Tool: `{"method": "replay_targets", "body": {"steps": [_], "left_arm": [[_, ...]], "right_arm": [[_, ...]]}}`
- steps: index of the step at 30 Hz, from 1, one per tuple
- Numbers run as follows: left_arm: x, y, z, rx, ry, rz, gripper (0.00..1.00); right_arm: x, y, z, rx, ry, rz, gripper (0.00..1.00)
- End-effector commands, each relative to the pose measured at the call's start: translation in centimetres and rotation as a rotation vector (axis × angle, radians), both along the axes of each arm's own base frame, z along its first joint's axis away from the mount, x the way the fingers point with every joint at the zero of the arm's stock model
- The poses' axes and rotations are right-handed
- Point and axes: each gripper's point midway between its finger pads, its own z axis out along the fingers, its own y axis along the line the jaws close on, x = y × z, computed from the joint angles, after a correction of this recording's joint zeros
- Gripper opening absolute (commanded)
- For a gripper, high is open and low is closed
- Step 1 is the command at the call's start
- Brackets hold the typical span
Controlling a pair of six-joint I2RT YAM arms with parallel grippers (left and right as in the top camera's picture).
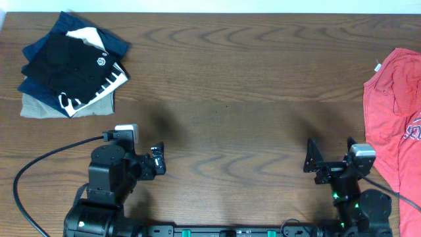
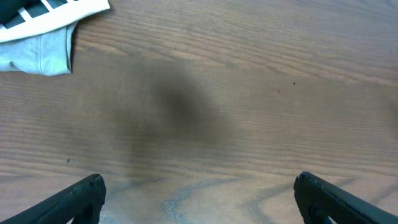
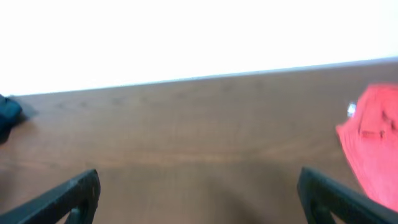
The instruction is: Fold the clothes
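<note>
At the near edge of the desk (image 1: 230, 85), the left gripper (image 2: 199, 202) and the right gripper (image 3: 198, 193) are both hanging wide open, holding nothing over bare wood grain. Further out, the clothes (image 1: 69, 62), a soft black piece with a white hexagon logo, are lying as a rough flat square atop a pile (image 1: 39, 105) in the far left corner, well apart from both. I'm guessing the left one should be heading there next, so it's worth pinching just the black hem, not the striped layer (image 1: 108, 82) underneath.

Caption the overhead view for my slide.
Black garment lies atop a clothes stack at the far-left corner; red T-shirt at right; jaws open.
</note>
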Motion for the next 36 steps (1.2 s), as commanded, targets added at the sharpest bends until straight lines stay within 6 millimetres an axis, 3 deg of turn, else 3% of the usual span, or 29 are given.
{"method": "replay_targets", "body": {"steps": [1,5,14,36], "left_arm": [[0.1,0.3,-0.1,0.012,0.001,0.016,0.98],[0.1,0.3,-0.1,0.011,0.001,0.016,0.98],[0.1,0.3,-0.1,0.012,0.002,0.016,0.98],[0.1,0.3,-0.1,0.012,0.001,0.016,0.98]], "right_arm": [[0.6,0.4,0.6,-0.091,-0.110,0.022,0.99],[1.3,0.7,0.4,-0.209,-0.190,0.035,0.99],[2.0,0.5,-4.7,-0.297,-0.098,0.041,0.99],[2.1,0.4,-4.6,-0.305,-0.101,0.035,0.99]]}}
